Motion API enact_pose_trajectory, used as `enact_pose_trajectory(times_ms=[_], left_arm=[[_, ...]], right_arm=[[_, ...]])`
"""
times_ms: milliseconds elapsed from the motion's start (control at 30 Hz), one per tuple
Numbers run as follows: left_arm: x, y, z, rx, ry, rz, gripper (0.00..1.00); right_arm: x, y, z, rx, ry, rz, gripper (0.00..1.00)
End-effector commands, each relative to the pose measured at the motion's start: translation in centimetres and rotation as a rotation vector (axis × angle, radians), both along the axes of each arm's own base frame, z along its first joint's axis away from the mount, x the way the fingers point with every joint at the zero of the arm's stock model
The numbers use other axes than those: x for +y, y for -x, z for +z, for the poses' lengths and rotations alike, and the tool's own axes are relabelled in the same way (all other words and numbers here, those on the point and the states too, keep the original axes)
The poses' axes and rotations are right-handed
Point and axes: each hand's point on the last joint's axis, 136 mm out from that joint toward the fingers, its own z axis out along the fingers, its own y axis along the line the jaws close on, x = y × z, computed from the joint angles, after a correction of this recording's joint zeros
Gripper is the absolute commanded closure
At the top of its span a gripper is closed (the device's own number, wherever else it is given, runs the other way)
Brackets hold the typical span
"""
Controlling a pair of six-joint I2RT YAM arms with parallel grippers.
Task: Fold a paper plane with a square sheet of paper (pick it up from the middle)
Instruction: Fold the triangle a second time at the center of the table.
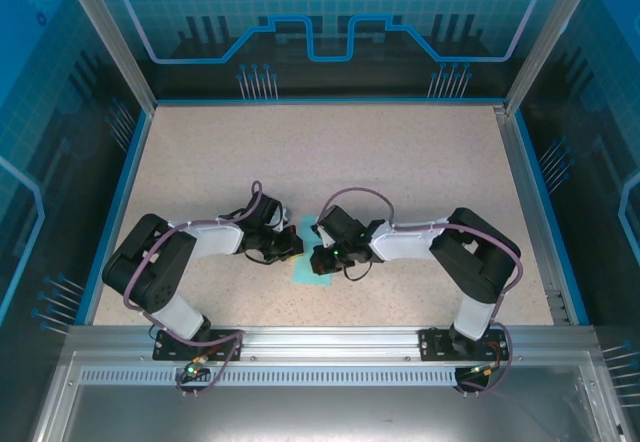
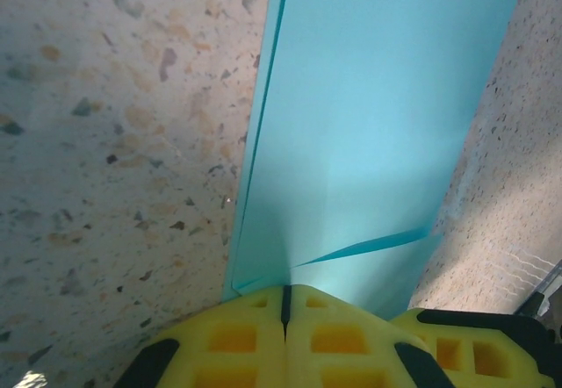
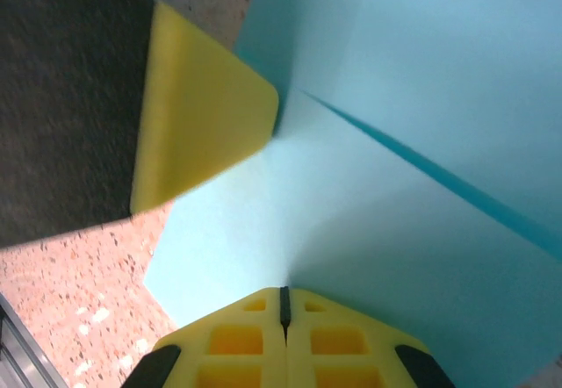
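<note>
The square sheet of paper (image 1: 316, 268) is light cyan and lies between the two wrists at the table's middle front. In the left wrist view the sheet (image 2: 378, 116) shows folded layers and a slanted flap edge, and my left gripper (image 2: 285, 287) is shut on its near edge. My right gripper (image 3: 283, 290) is shut on the paper (image 3: 413, 230), which lies flat under the jaw tips. In the top view the left gripper (image 1: 295, 245) and right gripper (image 1: 318, 259) nearly touch. The paper plane as a finished dart is out of view.
The speckled beige table (image 1: 330, 152) is walled by blue panels and aluminium posts, with a metal rail (image 1: 330, 340) along the near edge. A yellow finger (image 3: 206, 116) of the left gripper touches the paper close to the right gripper. Room lies toward the back.
</note>
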Motion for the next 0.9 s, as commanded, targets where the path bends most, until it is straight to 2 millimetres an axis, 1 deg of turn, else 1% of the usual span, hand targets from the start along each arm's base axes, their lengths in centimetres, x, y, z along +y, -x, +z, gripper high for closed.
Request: enact_pose_trajectory(times_ms=[0, 200, 300, 400, 467, 533, 600, 667, 700, 767, 833, 867], left_arm=[[3.6, 2.4, -4.5, 0.131, -0.199, 0.061, 0.98], [3.7, 2.5, -4.6, 0.131, -0.2, 0.064, 0.98], [3.6, 2.4, -4.5, 0.129, -0.197, 0.066, 0.98], [3.5, 2.3, -4.4, 0.123, -0.189, 0.062, 0.98], [3.2, 2.2, -4.1, 0.114, -0.174, 0.057, 0.97], [2.6, 1.8, -3.5, 0.101, -0.142, 0.049, 0.94], [1.8, 1.1, -2.3, 0.077, -0.102, 0.04, 0.9], [1.0, 0.3, -0.6, 0.042, -0.057, 0.032, 0.86], [0.6, -0.1, 0.4, 0.02, -0.037, 0.028, 0.82], [0.1, -0.9, 2.5, -0.021, -0.008, 0.029, 0.76], [-0.2, -1.4, 4.4, -0.059, 0.014, 0.034, 0.64], [-0.2, -1.5, 5.1, -0.071, 0.021, 0.039, 0.61]], right_arm=[[-3.4, 4.2, -2.4, 0.119, 0.117, 0.038, 0.98], [-5.5, 6.6, -2.5, 0.138, 0.157, 0.06, 0.98], [-6.3, 7.2, -2.3, 0.136, 0.163, 0.06, 0.98], [-6.7, 7.2, -1.8, 0.119, 0.163, 0.051, 0.98], [-6.4, 6.6, -1.2, 0.092, 0.152, 0.038, 0.98], [-5.9, 5.5, 0.0, 0.049, 0.131, 0.009, 0.97], [-5.3, 3.9, 1.3, 0.001, 0.096, -0.037, 0.96], [-4.8, 2.3, 2.6, -0.038, 0.047, -0.086, 0.94], [-4.8, 1.5, 3.2, -0.056, 0.026, -0.117, 0.92], [-4.8, 0.0, 4.1, -0.081, -0.012, -0.169, 0.83], [-5.0, -1.3, 4.8, -0.098, -0.043, -0.211, 0.74], [-5.0, -1.8, 5.0, -0.098, -0.054, -0.221, 0.71]])
